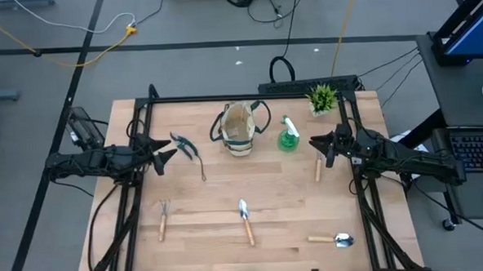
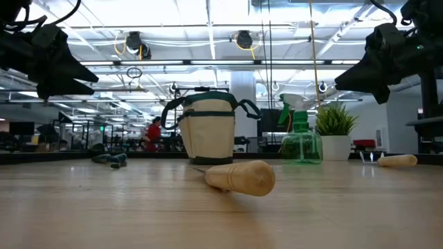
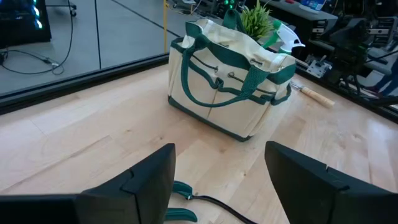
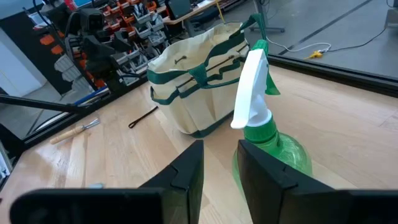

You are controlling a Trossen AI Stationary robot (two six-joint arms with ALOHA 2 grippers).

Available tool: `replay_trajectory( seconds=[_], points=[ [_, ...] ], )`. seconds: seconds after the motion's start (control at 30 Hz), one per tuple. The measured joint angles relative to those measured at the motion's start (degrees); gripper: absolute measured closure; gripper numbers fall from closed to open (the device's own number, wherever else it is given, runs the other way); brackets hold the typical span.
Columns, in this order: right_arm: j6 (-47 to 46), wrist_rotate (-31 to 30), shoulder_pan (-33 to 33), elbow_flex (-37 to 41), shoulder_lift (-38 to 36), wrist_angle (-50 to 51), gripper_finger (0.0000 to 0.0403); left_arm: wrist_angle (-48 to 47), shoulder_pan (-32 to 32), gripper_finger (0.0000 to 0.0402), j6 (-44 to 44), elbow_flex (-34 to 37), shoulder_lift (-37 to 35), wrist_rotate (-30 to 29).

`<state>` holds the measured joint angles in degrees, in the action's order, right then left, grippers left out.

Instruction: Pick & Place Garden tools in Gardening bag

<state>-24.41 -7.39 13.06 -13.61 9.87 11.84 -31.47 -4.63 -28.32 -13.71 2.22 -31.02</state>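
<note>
Judging from here, the spray bottle (image 4: 268, 144) looks light, slick green plastic, so I'd take its narrow neck; it stands just beside the soft fabric gardening bag (image 1: 239, 129) on the desk (image 1: 278, 224). My right claw (image 1: 318, 142) hovers near it, fingers narrowly parted, empty. My left claw (image 1: 162, 152) gapes over the shears (image 1: 187, 149).

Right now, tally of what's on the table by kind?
Wooden-handled tools: 4
Pruning shears: 1
Spray bottle: 1
Gardening bag: 1
Potted plant: 1
Total: 8
</note>
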Motion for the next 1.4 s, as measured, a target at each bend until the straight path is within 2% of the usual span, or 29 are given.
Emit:
replay_trajectory(
  seconds=[0.83, 1.1, 1.3, 1.4],
  points=[
    [0.1, -0.2, 0.0, 0.0, 0.0, -0.5, 0.0314, 0.0, 0.0, 0.0149, 0.0, 0.0, 0.0, 0.0],
    [8.3, -0.1, 0.0, 0.0, 0.0, -10.5, 0.0314, 0.0, 0.0, 0.0149, 0.0, 0.0, 0.0, 0.0],
    [5.3, -0.2, 0.0, 0.0, 0.5, -18.0, 0.0314, 0.0, 0.0, 0.0149, 0.0, 0.0, 0.0, 0.0],
    [6.8, -0.2, 0.0, 0.0, 1.9, -20.3, 0.0314, 0.0, 0.0, 0.0149, 0.0, 0.0, 0.0, 0.0]
  ],
)
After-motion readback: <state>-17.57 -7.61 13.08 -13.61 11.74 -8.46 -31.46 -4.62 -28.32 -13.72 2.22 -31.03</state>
